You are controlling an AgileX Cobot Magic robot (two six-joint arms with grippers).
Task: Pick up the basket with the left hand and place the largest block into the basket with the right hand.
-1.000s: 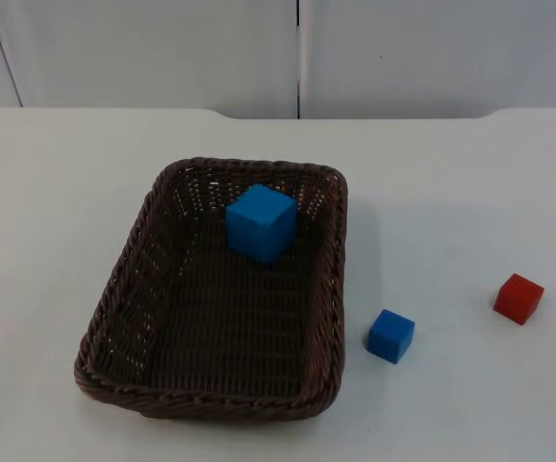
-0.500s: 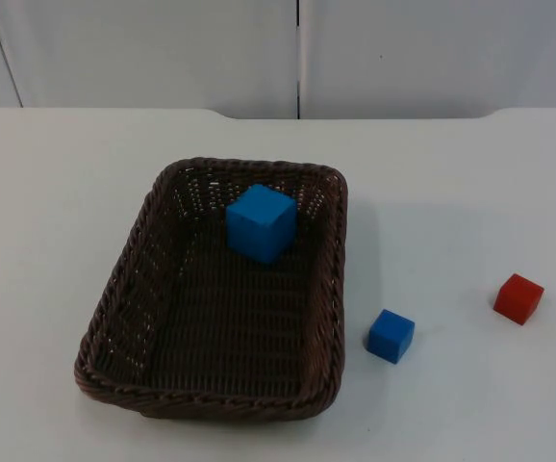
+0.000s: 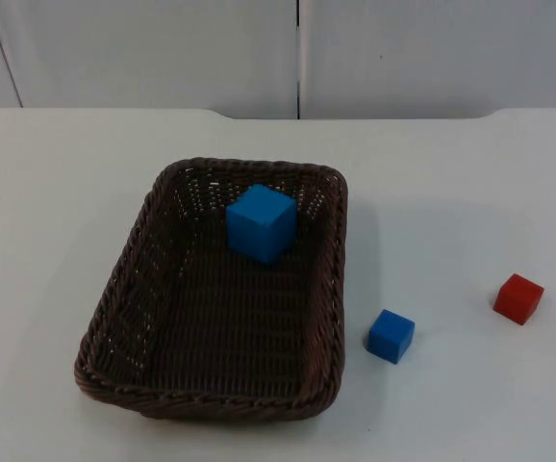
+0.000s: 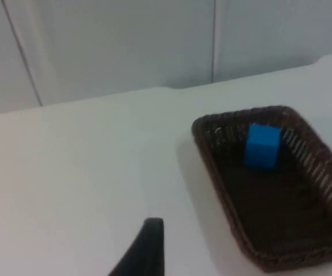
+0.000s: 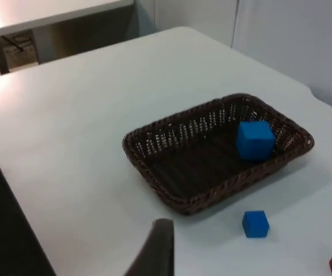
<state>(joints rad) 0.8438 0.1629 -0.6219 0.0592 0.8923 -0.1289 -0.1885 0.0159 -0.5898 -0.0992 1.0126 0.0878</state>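
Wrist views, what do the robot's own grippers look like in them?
The left gripper shows one jaw: plain black, smooth, matte, narrowing in a curve to a blunt squared tip, with no markings visible. The right gripper looks alike, black and curved. Both hang above the white table, apart from the basket.

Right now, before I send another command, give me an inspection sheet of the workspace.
Surface: white table top, basket resting on it.
Job's things: brown wicker basket; large blue block inside it, at the far end.
Clutter: small blue block beside the basket's right wall, apart from it; red block further right.
Grippers: left gripper fingertip and right gripper fingertip both off the basket, holding nothing.
Cables: nothing seen.
Surroundings: grey partition wall behind the table.
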